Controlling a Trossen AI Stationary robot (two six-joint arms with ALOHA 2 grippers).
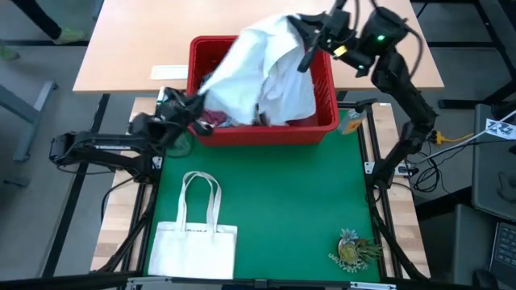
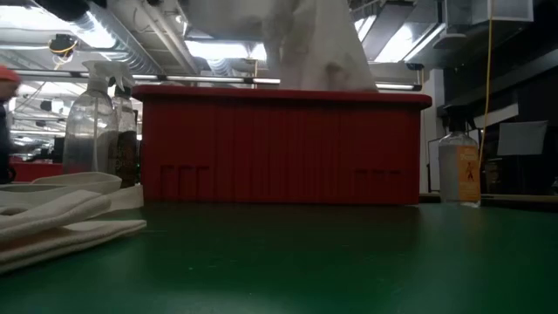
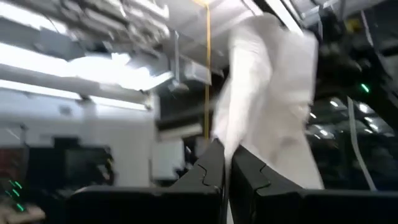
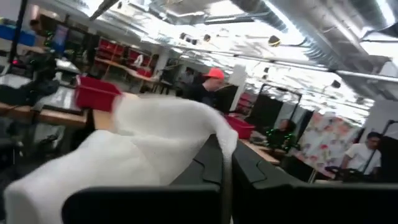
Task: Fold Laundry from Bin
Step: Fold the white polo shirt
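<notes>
Seen from above, the rectangular red plastic bin (image 1: pixel 322 97) sits at the far edge of the green table (image 1: pixel 282 201), heaped with laundry: a large white soft garment (image 1: pixel 258 68) is stretched up out of it, with a scrap of maroon cloth (image 1: pixel 216 119) showing at the bin's near left corner. The right end effector (image 1: pixel 310 36) is raised over the bin's far right side, its fingers clamped together on the upper end of the white garment. The left end effector (image 1: pixel 196 103) is at the bin's left wall, fingers closed on the garment's lower edge.

The low view hides both arms; it shows instead the bin's ribbed, slotted front wall (image 2: pixel 279 148) and the white cloth (image 2: pixel 318 48) rising above the rim, plus clear plastic bottles (image 2: pixel 91 131) behind. Each wrist view shows closed dark fingers (image 3: pixel 214 168) (image 4: pixel 214 162) pinching limp, creased white fabric.

The high view shows the flat white tote bag with handles (image 1: pixel 196 238) and a small pineapple-like trinket (image 1: pixel 353 250) on the near table
</notes>
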